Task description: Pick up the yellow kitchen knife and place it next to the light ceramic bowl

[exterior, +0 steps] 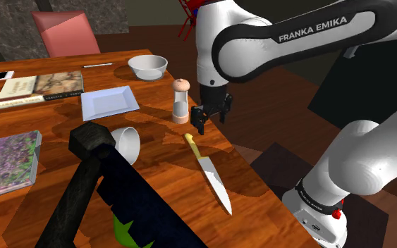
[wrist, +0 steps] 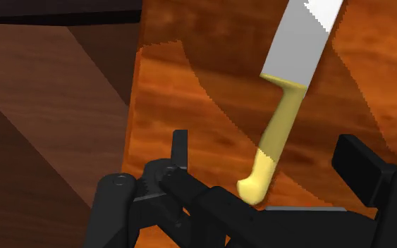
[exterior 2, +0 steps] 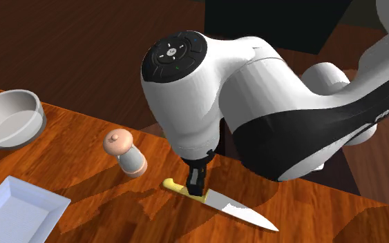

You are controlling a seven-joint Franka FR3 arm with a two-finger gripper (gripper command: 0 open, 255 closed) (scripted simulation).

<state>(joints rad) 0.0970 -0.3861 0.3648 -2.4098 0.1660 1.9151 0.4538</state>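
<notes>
The knife lies flat on the wooden table (exterior: 163, 172), its yellow handle (exterior: 192, 146) pointing towards the grinder and its grey blade (exterior: 216, 184) towards the near edge. My gripper (exterior: 202, 121) hangs over the handle's butt end, open. In the wrist view the handle (wrist: 273, 139) runs between the two black fingers (wrist: 180, 151), which stand apart and do not clasp it, with the blade (wrist: 304, 42) stretching away. From the second exterior view the gripper (exterior 2: 197, 183) stands right at the handle (exterior 2: 177, 187). The light bowl (exterior: 147, 67) sits farther back on the table.
A pepper grinder (exterior: 180, 100) stands just beside the gripper. A square white plate (exterior: 107, 103), a tipped white cup (exterior: 127, 143) and books (exterior: 40, 88) lie further along the shoulder view's left. A black object (exterior: 85, 176) fills the foreground. The table edge runs close to the knife.
</notes>
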